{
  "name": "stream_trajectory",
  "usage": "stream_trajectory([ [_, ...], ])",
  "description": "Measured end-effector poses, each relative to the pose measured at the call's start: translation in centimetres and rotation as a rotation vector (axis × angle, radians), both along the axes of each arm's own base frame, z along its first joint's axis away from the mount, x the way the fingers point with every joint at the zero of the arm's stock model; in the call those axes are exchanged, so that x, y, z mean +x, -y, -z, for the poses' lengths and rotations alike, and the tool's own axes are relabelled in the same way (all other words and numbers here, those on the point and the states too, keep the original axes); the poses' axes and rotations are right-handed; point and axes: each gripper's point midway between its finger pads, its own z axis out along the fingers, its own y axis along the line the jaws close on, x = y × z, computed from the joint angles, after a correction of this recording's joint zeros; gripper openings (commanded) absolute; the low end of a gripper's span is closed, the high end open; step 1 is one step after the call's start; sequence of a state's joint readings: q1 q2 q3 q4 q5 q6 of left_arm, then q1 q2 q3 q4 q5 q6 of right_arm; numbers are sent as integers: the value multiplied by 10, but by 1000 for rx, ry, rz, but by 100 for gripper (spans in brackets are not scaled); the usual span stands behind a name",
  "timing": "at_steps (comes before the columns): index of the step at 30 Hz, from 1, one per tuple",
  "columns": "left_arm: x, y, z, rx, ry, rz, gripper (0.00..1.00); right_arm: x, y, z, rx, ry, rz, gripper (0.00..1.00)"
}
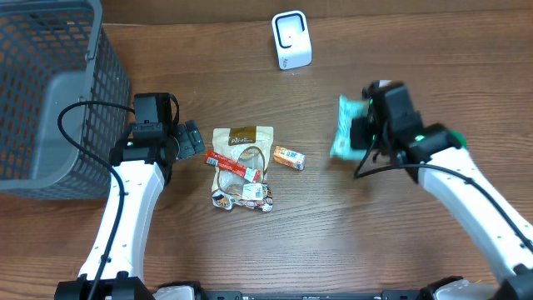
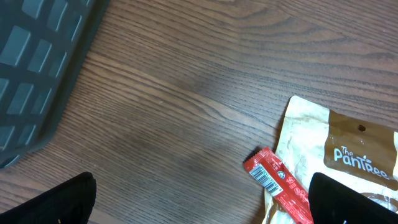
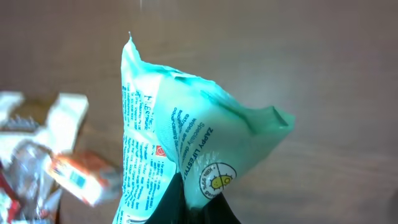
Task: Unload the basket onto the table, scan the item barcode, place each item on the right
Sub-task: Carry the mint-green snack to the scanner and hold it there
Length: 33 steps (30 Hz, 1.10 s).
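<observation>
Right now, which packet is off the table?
The green packet, pinched by the right gripper. The brown pouch, red stick and orange box lie on the table.

Glossy plastic teal packet (image 3: 205, 143); matt wood-grain table (image 2: 186, 93); plastic mesh basket (image 1: 112, 83).

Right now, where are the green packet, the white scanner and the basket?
green packet (image 3: 186, 130): right wrist view, middle of its printed side.
white scanner (image 1: 291, 39): overhead view, its front face.
basket (image 1: 106, 83): overhead view, its right mesh wall.
</observation>
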State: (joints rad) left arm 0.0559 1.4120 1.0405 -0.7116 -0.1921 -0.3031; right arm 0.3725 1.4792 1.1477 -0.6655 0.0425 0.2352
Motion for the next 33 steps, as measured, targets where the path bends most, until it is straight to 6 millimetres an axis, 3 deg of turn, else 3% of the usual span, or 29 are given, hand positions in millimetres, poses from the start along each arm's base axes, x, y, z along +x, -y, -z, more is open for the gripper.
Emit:
stream_trajectory([
  [5,0,0,0,0,0,0,100,29,4,-75,-73,178,-30,3],
  [11,0,0,0,0,0,0,100,66,5,-188,-127,433,-27,3],
  [14,0,0,0,0,0,0,100,83,1,-213,-119,531,-15,4],
  [18,0,0,0,0,0,0,100,111,-11,-210,-126,588,-18,4],
  [25,0,0,0,0,0,0,100,167,-57,-159,-334,668,-142,4],
  [33,0,0,0,0,0,0,100,209,-106,-117,-682,829,-260,4],
])
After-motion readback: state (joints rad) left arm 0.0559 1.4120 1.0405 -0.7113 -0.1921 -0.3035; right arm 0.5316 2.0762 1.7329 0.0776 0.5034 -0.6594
